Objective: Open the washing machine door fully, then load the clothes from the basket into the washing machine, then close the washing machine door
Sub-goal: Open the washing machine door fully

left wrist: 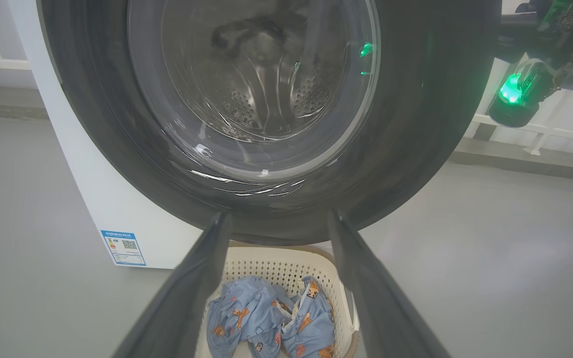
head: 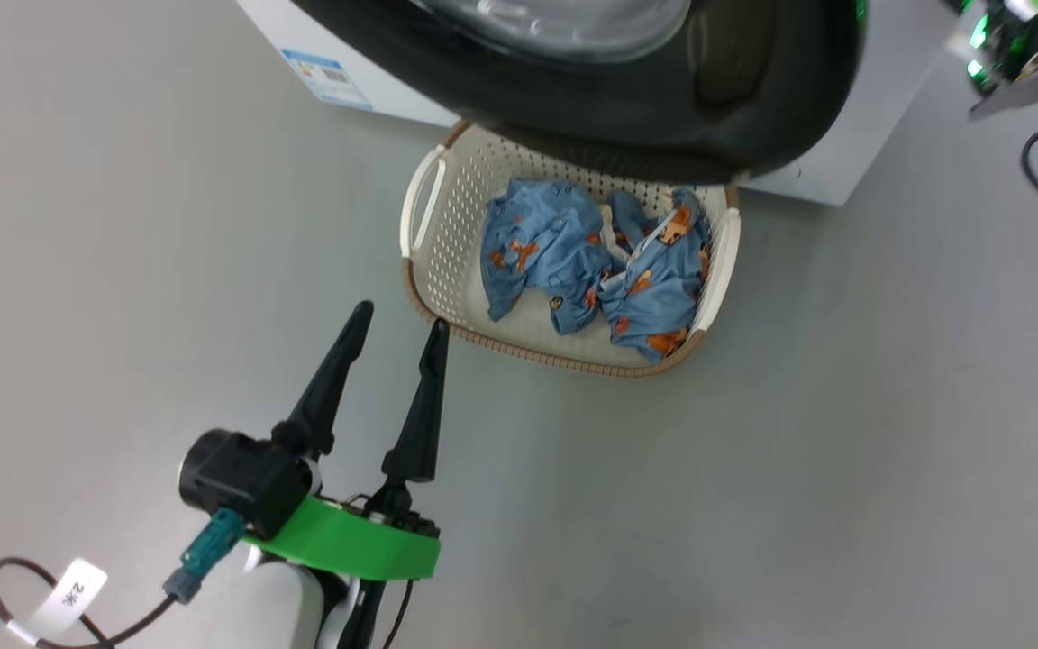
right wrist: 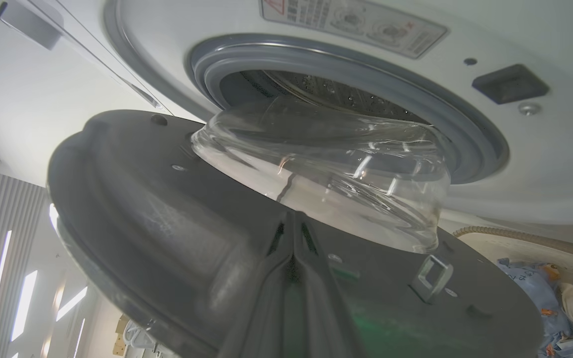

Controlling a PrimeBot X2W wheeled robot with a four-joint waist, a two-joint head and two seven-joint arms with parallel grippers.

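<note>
On grey floor (head: 843, 451), basket (head: 418, 270) holds clothes (head: 573, 261); left gripper (head: 399, 315) spread, right gripper (right wrist: 294, 221) pinched together.

The washing machine door (head: 627, 117) runs off the top of my head view and hides the far rim of the basket (head: 447, 261); the blue label (head: 328, 78) has print too small to read. In my left wrist view my left fingers (left wrist: 187, 298) mask the basket's sides, and the bottom edge cuts off the clothes (left wrist: 266, 318).

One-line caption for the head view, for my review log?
Open left gripper hovers beside the basket of clothes, which sits partly under the swung-out washing machine door.
</note>
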